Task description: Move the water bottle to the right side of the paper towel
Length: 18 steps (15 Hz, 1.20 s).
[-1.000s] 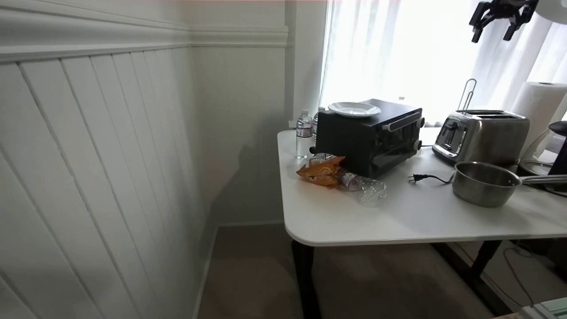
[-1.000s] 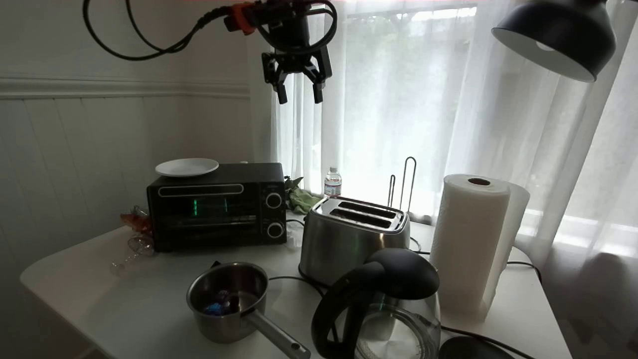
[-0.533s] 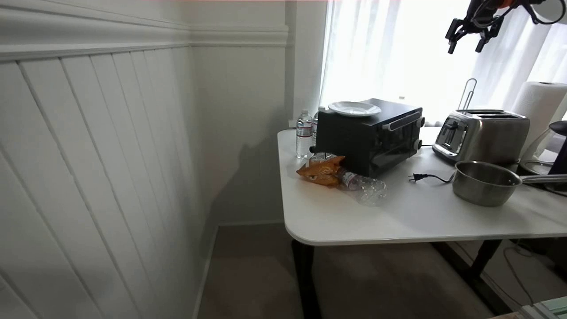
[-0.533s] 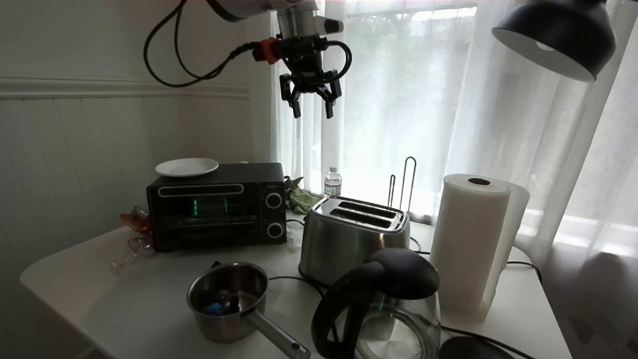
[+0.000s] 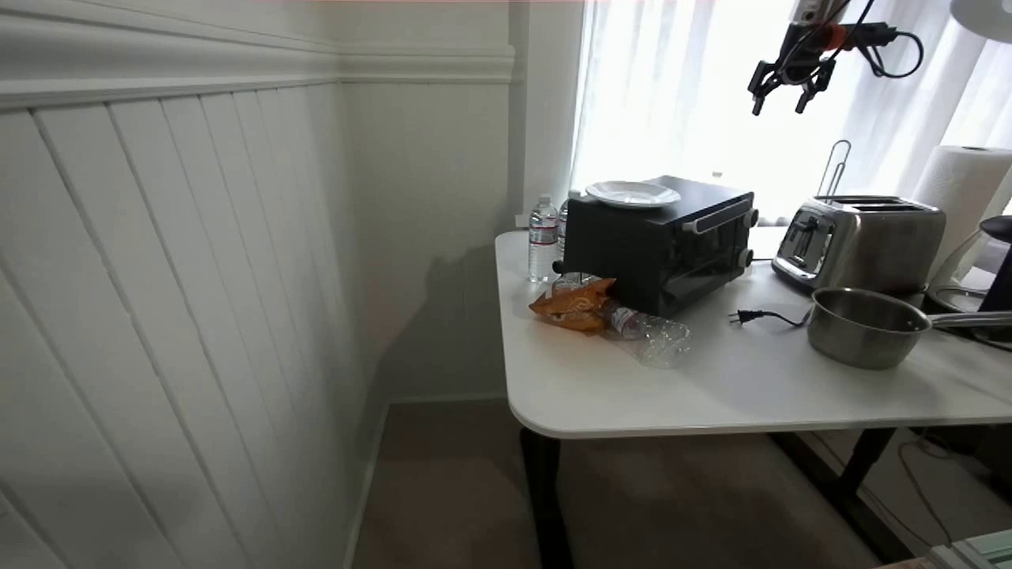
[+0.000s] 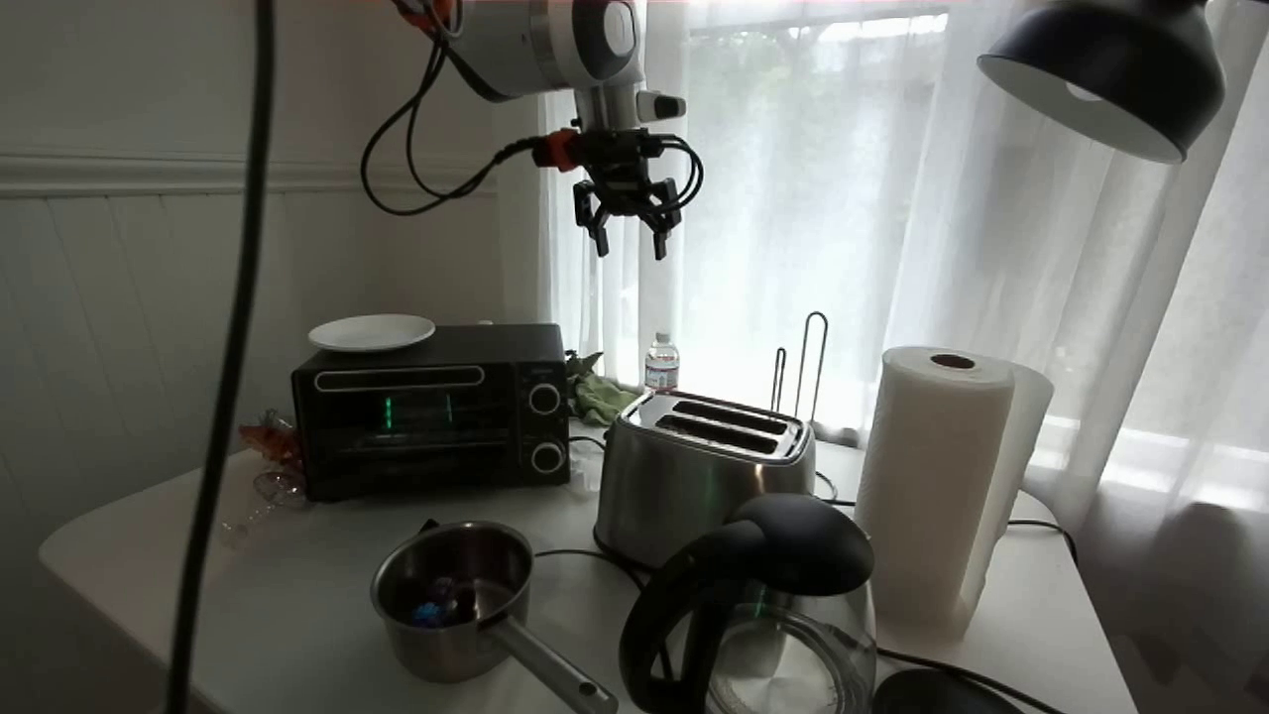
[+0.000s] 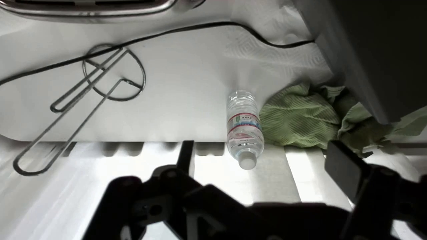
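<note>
White curtains [image 6: 813, 248], backlit, hang behind a white table [image 6: 288, 595]. Black toaster oven [image 6: 436, 416] sits at the silver toaster's [image 6: 684, 506] 9 o'clock in an exterior view, paper towel [image 6: 927, 486] upright at its 3. My gripper [image 6: 631, 255] hangs high toward the toaster's 11 o'clock, fingers spread apart, holding nothing. Green cloth [image 7: 300, 116] shows in the wrist view; water bottle [image 6: 662, 367] stands just beside it, touching or not I can't tell, behind the toaster at 11 o'clock, lower than the gripper. Other bottles [image 5: 543, 245] are by the oven; I take the one under me as target. Progress: early, I'd say. Lining up over the bottle looks like the step in hand, no grasp yet. Left: lower, grip, lift, carry from the paper towel's 10 o'clock round to its 3, release. Text: orange packet [image 5: 575, 307] by the oven has pale lettering I can't read; bottle label [image 7: 246, 123], red and blue bands on white, is upside down in the wrist view, looks like "GEYSER", not sure of the rest.
</note>
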Available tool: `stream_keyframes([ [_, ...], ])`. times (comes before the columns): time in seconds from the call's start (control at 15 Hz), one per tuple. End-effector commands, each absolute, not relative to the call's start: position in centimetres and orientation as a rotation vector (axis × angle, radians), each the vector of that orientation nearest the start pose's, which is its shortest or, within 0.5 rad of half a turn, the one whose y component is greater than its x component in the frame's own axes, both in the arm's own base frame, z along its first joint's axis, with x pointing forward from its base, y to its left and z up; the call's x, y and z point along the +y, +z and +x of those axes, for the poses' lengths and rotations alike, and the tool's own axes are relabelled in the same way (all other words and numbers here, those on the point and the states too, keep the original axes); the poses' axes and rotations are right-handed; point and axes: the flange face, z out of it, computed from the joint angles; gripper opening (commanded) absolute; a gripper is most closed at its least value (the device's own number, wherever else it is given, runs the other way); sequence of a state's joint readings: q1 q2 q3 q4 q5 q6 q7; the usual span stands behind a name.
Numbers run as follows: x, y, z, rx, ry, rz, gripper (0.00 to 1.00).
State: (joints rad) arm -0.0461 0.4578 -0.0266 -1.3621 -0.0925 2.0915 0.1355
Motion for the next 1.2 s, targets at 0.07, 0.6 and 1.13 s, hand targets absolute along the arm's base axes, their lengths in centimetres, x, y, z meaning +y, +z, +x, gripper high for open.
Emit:
stream_keyframes([
  [0.07,-4.8,47.1,75.9,0.26,-0.509,-3.176,1.0],
  [0.6,-4.6,42.7,79.4,0.237,-0.646,-3.158,1.0],
  [1.13,-5.1,42.1,78.8,0.242,-0.605,-3.168,1.0],
])
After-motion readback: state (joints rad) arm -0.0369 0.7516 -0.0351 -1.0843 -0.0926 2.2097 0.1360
